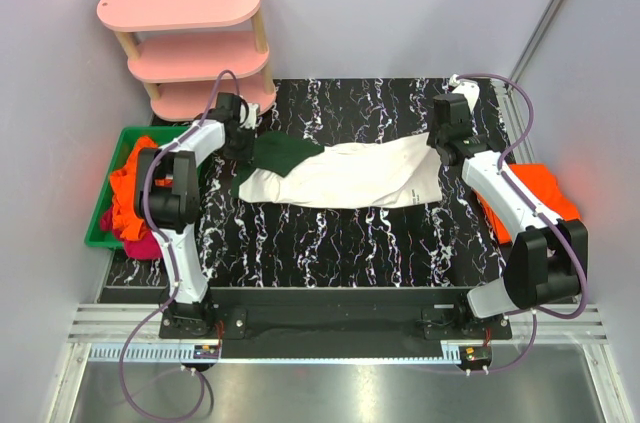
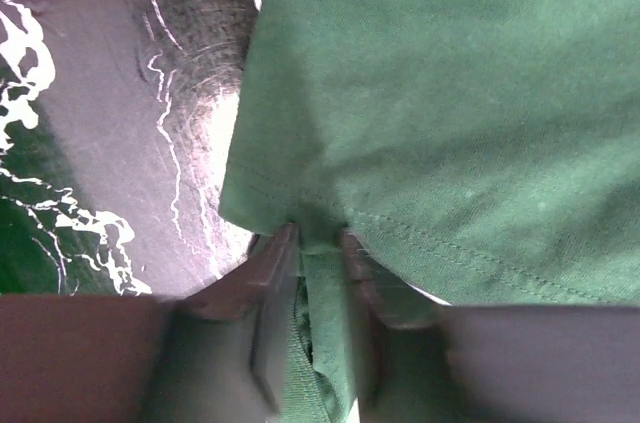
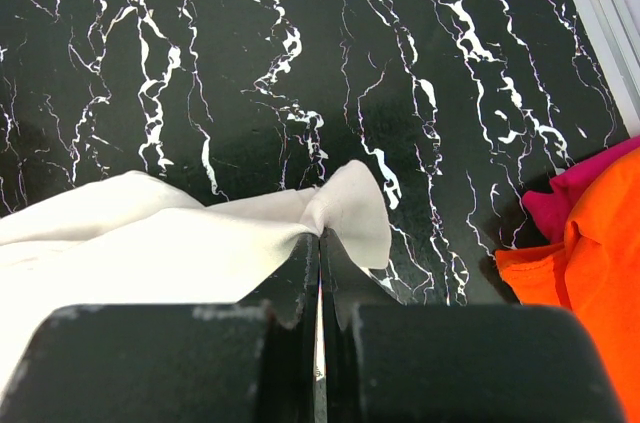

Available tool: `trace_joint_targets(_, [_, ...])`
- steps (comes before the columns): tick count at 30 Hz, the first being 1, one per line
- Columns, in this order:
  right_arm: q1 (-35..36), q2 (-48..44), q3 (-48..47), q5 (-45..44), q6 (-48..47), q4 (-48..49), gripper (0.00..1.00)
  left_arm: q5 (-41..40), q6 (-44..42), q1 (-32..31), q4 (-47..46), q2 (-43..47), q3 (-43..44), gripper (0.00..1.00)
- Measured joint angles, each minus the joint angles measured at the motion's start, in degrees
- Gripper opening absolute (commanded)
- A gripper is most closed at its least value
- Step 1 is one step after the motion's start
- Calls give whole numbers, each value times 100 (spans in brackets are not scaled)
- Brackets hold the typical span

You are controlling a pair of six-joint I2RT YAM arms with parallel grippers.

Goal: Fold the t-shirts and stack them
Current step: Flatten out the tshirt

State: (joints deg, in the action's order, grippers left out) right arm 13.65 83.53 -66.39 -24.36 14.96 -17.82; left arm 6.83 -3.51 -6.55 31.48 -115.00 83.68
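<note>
Now, white t-shirt [image 1: 350, 175]: left jaws tight on green sleeve [image 2: 450, 93], right jaws tight on perhaps the hem [image 3: 350, 208].

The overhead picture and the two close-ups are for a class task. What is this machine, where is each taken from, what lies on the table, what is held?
The left arm and right arm are robot arms bolted at the near edge of the table. The overhead camera looks down on them; each close-up comes from a wrist camera. A white t-shirt with green sleeves lies between them. The left fingers pinch a green sleeve; the right fingers pinch its white edge. Orange clothes fill a green bin; an orange shirt lies at the right.
</note>
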Motion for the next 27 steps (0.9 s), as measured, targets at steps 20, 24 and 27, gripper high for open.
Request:
trace_joint_targets(20, [0, -103, -68, -50, -85, -42, 0, -94, 15, 105, 232, 1714, 435, 0])
trace_joint_targets(24, [0, -282, -157, -48, -85, -52, 0, -96, 17, 175, 299, 2326, 817, 0])
trace_joint_targets(27, [0, -463, -199, -50, -87, -85, 0, -98, 22, 238, 407, 2671, 1010, 0])
